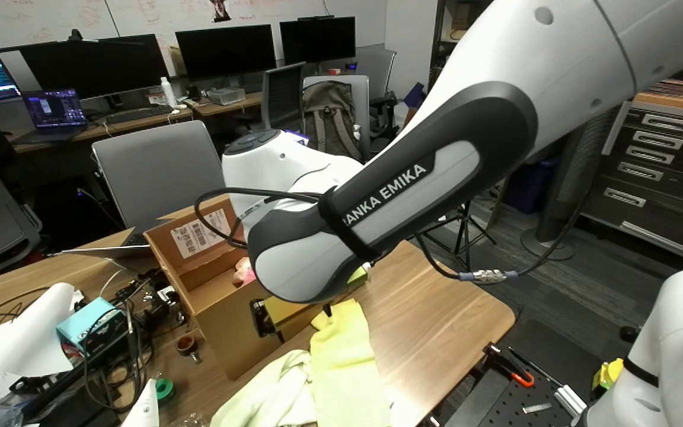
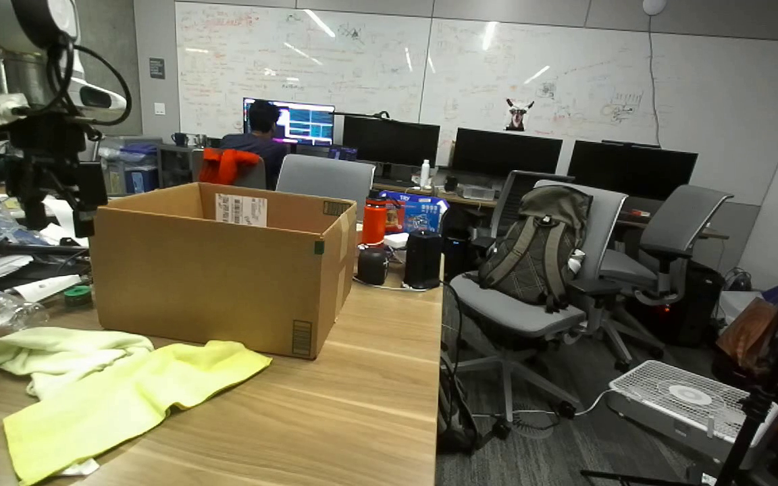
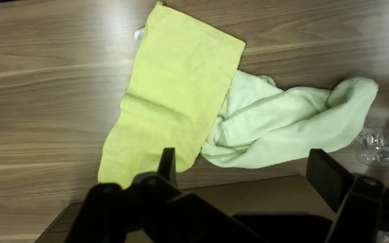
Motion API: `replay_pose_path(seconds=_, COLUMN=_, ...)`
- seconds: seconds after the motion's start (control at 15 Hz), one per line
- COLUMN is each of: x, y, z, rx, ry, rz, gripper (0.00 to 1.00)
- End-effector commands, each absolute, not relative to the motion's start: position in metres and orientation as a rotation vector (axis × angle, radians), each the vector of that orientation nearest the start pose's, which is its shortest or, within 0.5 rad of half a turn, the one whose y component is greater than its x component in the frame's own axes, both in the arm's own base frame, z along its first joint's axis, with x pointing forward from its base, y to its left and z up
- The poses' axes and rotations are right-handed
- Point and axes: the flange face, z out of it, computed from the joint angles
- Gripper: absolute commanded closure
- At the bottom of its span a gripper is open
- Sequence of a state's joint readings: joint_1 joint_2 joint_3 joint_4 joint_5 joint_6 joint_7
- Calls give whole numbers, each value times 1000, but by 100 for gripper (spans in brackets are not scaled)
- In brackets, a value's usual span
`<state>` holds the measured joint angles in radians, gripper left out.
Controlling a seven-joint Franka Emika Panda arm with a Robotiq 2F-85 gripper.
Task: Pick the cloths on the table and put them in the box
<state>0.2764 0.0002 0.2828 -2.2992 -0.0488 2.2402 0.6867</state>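
A yellow cloth [image 3: 177, 77] lies spread on the table, with a pale green crumpled cloth [image 3: 282, 128] beside it, partly under its edge. Both exterior views also show the yellow cloth [image 1: 341, 362] [image 2: 125, 398] and the pale green cloth [image 1: 276, 385] [image 2: 65, 354]. The open cardboard box [image 2: 206, 277] [image 1: 223, 338] stands behind the cloths. A pinkish item [image 1: 243, 271] shows inside it, partly hidden by the arm. My gripper [image 3: 243, 165] is open and empty, above the cloths near the box's wall. An exterior view shows its fingers [image 2: 61, 212] pointing down by the box's top corner.
A clear plastic bottle [image 2: 7, 310] and a green tape roll [image 2: 78, 295] lie beside the box. Cables and a teal box [image 1: 91, 320] clutter that side. An orange bottle [image 2: 374, 219] and black devices [image 2: 423, 260] stand behind the box. A small white object [image 3: 139, 34] pokes from under the yellow cloth.
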Motion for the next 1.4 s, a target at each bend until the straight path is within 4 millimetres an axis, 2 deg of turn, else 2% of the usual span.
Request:
replay_pose_path(seconds=0.0, x=433, y=273, z=331, rx=-3175, ry=99, rz=68, gripper=0)
replay_pose_path(seconds=0.33, x=434, y=279, z=310, rx=-3176, ry=17, rz=120, gripper=0)
replay_pose_path(seconds=0.93, x=429, y=303, z=297, rx=-3120, ry=-183, rz=127, gripper=0)
replay_pose_path(seconds=1.33, x=423, y=304, z=270, rx=-3125, ry=-225, rz=200, gripper=0)
